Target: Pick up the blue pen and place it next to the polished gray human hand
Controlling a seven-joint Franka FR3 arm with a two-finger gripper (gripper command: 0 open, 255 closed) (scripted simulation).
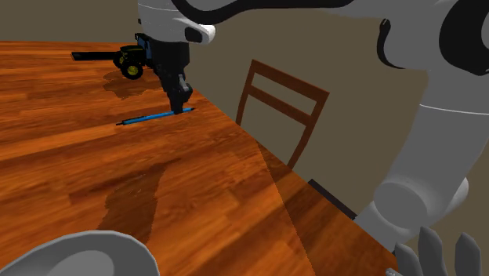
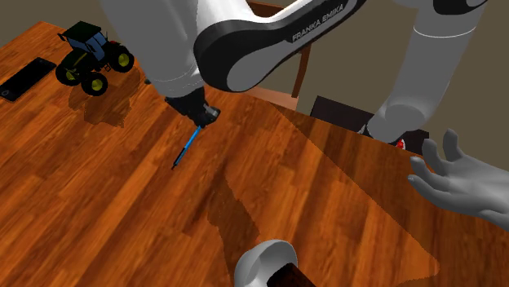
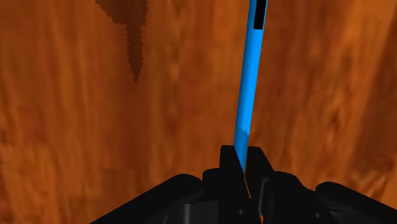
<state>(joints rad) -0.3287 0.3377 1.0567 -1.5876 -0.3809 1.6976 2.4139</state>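
- the gripper (image 3: 242,160) has its two black fingers drawn close together, clasping one end of the blue pen (image 3: 249,83) between them.
- from the jaws the pen's long barrel runs straight out ahead, over the wooden table (image 1: 196,180); a black band sits on the barrel near its far end.
- in the shoulder view the gripper (image 1: 182,102) points down at the table and the pen (image 1: 153,118) reaches away from the jaws at a low angle; whether the far tip touches the wood cannot be told.
- in the second exterior view the pen (image 2: 188,147) slants away below the gripper (image 2: 204,118).
- the gray hand (image 2: 465,183) lies well apart from the jaws, fingers spread, at the table's edge near the arm's base.
- a toy tractor (image 2: 88,55) stands on the table beyond the jaws, on the side away from the gray hand, with a flat black slab (image 2: 24,79) just beside it.
- a wooden chair (image 1: 278,106) stands past the table edge, near the jaws.
- a pale bowl (image 2: 265,261) sits well apart from the jaws.
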